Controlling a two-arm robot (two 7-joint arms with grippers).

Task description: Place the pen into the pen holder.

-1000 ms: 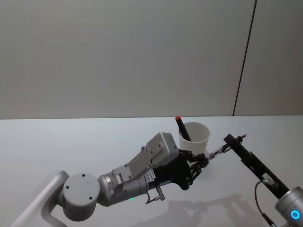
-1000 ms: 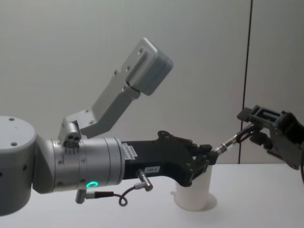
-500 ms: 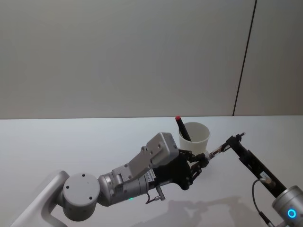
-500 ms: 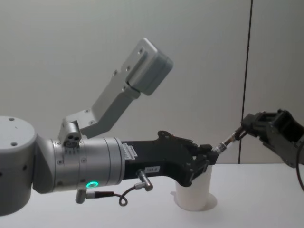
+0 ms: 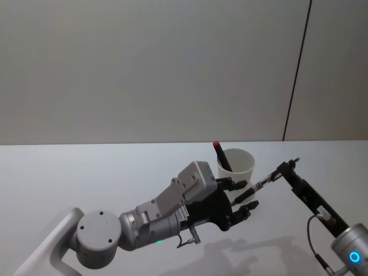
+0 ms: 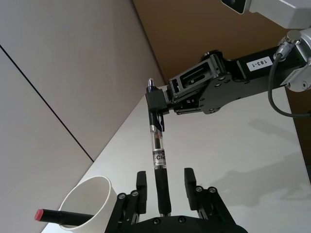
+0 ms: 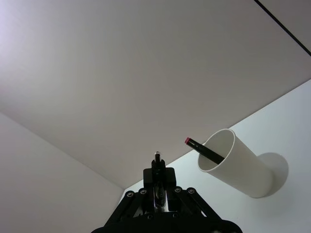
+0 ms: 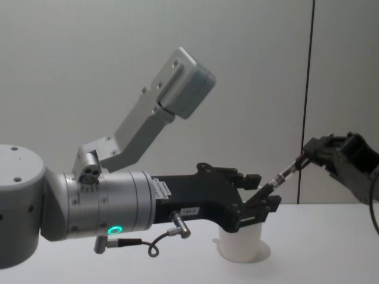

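the pen is a slim one with a black grip, a clear mid-section bearing a printed label, and a black cap end; it hangs in the air between the two grippers, slanting up from the left gripper toward the right gripper. the left gripper's black fingers stand spread apart on either side of the pen's grip end, released, with a gap showing on both sides in the left wrist view. the right gripper's fingers are clenched on the pen's cap end, seen in the right wrist view with the pen's tip poking out above them. just beyond the left gripper stands the pen holder, a plain white paper cup with a rolled rim, upright on the white bench; in the chest view the left gripper's body hides its upper part, so that the base shows below the fingers. a dark marker with a red end leans inside the cup against its left rim, the red end sticking out above it. behind the bench rises a plain grey wall, cut by a thin dark vertical seam on the right.
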